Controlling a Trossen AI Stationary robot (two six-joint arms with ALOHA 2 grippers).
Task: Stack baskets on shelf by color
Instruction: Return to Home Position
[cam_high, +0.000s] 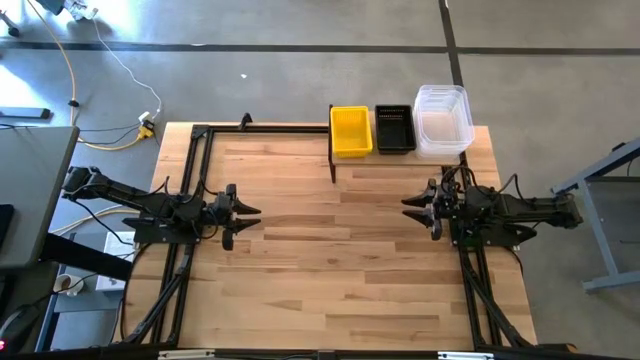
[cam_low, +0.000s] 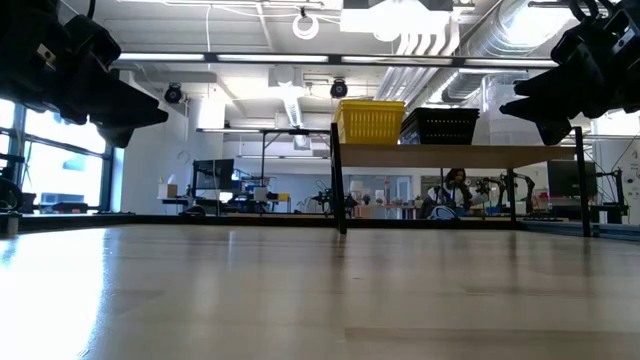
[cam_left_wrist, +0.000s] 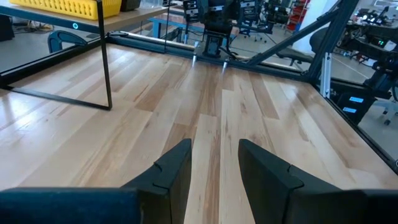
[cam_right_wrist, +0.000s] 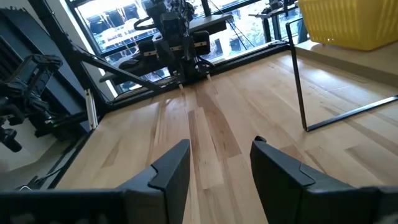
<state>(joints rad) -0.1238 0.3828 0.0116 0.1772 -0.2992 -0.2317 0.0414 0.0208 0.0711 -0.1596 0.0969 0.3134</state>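
there is one bench (cam_high: 340, 260). there is one shelf (cam_low: 450, 156), near the top middle of the high view. on it are three piles of baskets: one yellow pile (cam_high: 351, 131), one black pile (cam_high: 395, 129) and one clear pile (cam_high: 443, 122). from above you cannot count the baskets in each pile. there are two grippers: the left gripper (cam_high: 245, 215) and the right gripper (cam_high: 412, 208). each gripper has two fingers.
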